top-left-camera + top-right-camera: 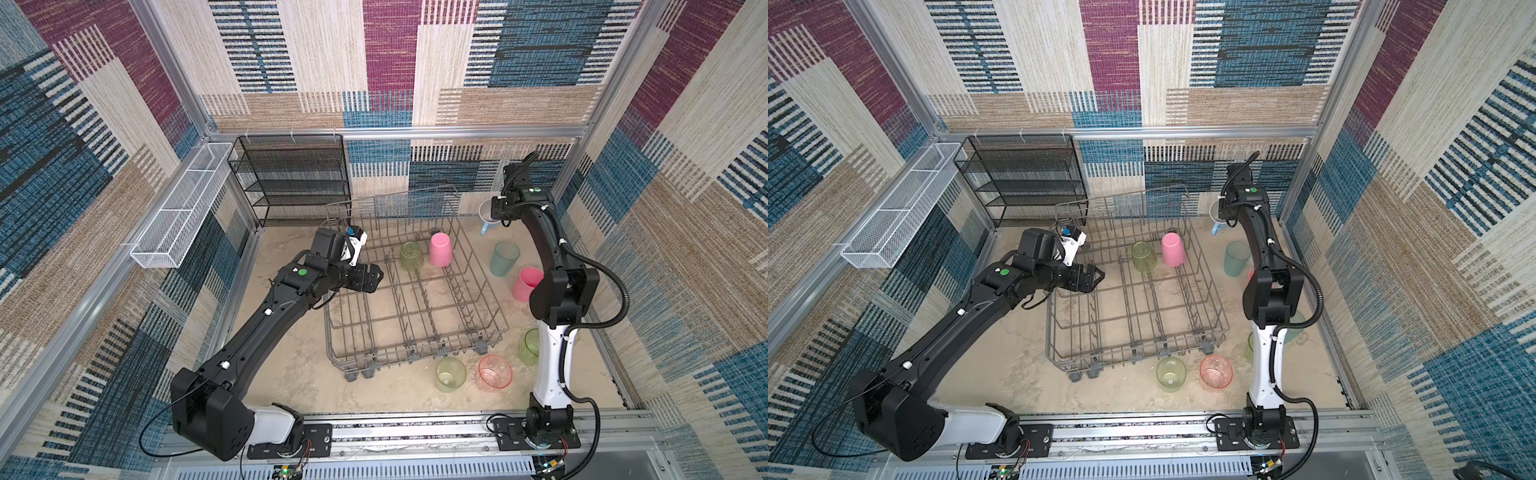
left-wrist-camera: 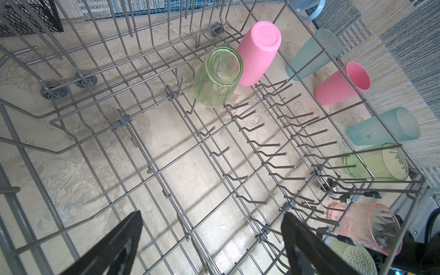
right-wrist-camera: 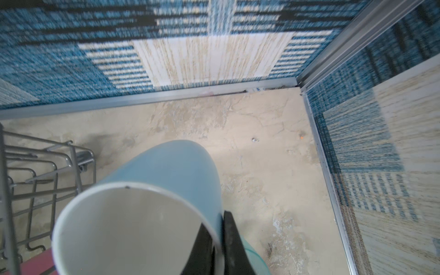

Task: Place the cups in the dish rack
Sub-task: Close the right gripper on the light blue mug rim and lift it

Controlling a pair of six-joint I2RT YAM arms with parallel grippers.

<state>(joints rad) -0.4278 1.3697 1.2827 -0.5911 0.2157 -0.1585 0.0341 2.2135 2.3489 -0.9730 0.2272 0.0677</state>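
Note:
The grey wire dish rack (image 1: 419,349) stands mid-table. Two cups sit upside down on its far tines: a yellow-green one (image 1: 411,256) (image 2: 217,76) and a pink one (image 1: 440,248) (image 2: 258,51). Several cups stand outside it, among them teal (image 1: 504,258), pink (image 1: 525,284) and pink-orange (image 1: 494,372). My left gripper (image 2: 212,214) (image 1: 374,276) is open and empty over the rack's left side. My right gripper (image 3: 217,228) is shut on the rim of the light-blue mug (image 3: 166,171) (image 1: 487,216), lifted off the table by the rack's far right corner.
A black mesh shelf unit (image 1: 291,178) stands at the back left. A white mesh basket (image 1: 183,208) hangs on the left wall. The right arm (image 1: 557,291) rises over the cups on the right. Two more yellow-green cups (image 1: 450,374) (image 1: 530,345) stand near the front.

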